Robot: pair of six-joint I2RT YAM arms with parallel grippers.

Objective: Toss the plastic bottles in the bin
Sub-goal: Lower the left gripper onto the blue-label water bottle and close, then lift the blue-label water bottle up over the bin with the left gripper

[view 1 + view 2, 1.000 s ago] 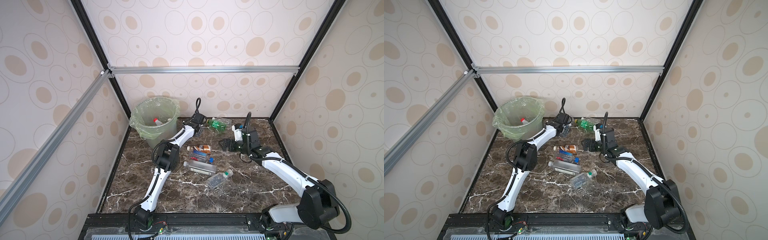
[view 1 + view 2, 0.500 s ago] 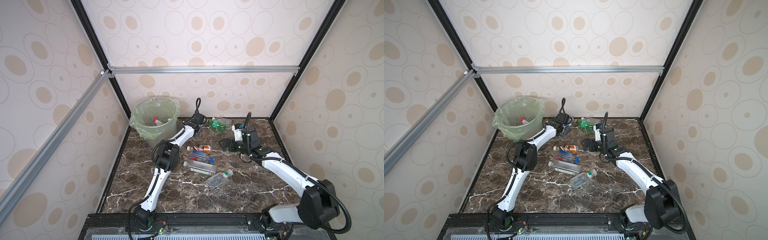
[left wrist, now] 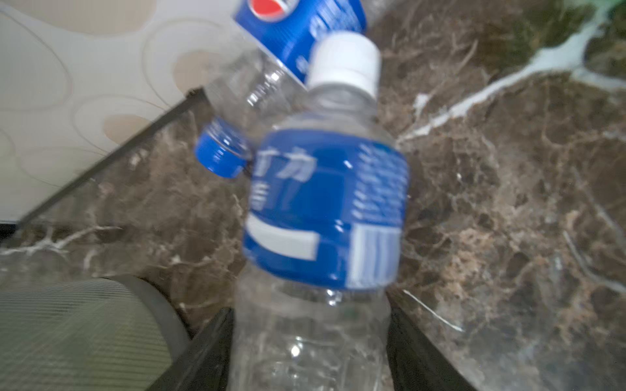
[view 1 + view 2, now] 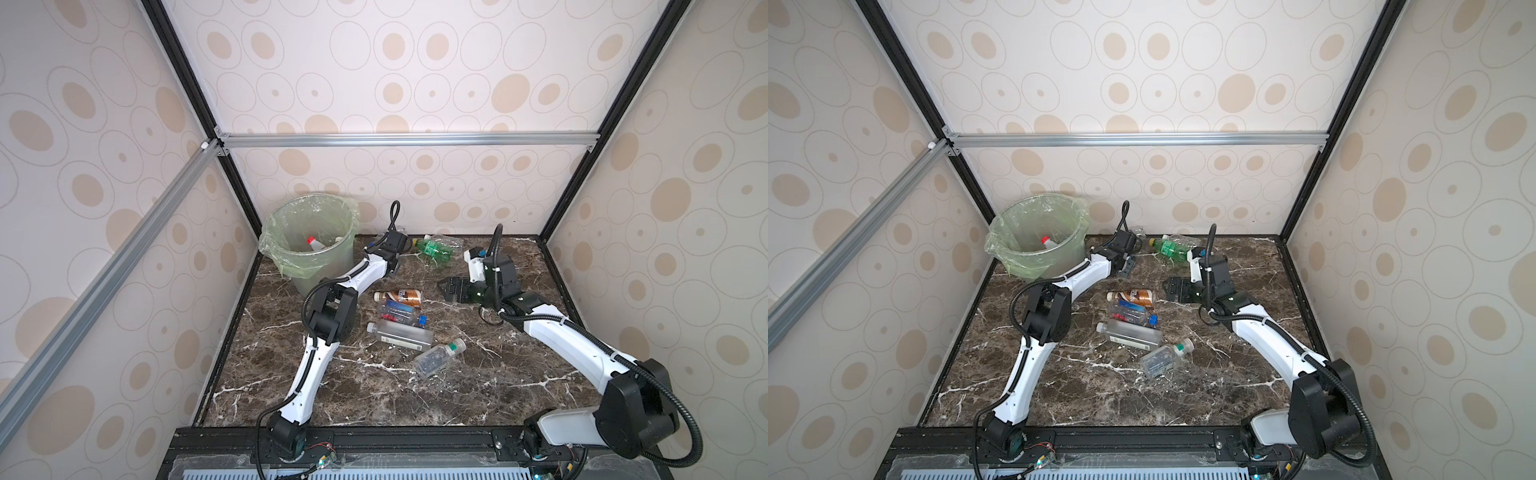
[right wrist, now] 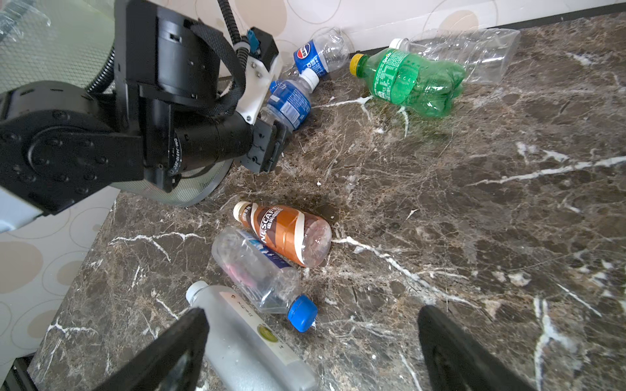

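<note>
I judge the job barely begun: the bin (image 4: 328, 266) in the back corner holds at least a red-capped bottle (image 4: 314, 243). My left claw (image 3: 310, 342), just beside the bin, has its jaws against both sides of a blue-label bottle (image 3: 325, 210). It looks gripped, though that view is blurred. My right claw (image 4: 446, 287) hangs wide and empty over the tabletop (image 4: 478, 374). Seven more bottles lie out, among them a green bottle (image 4: 436, 249) and a brown-label bottle (image 4: 401, 296).
</note>
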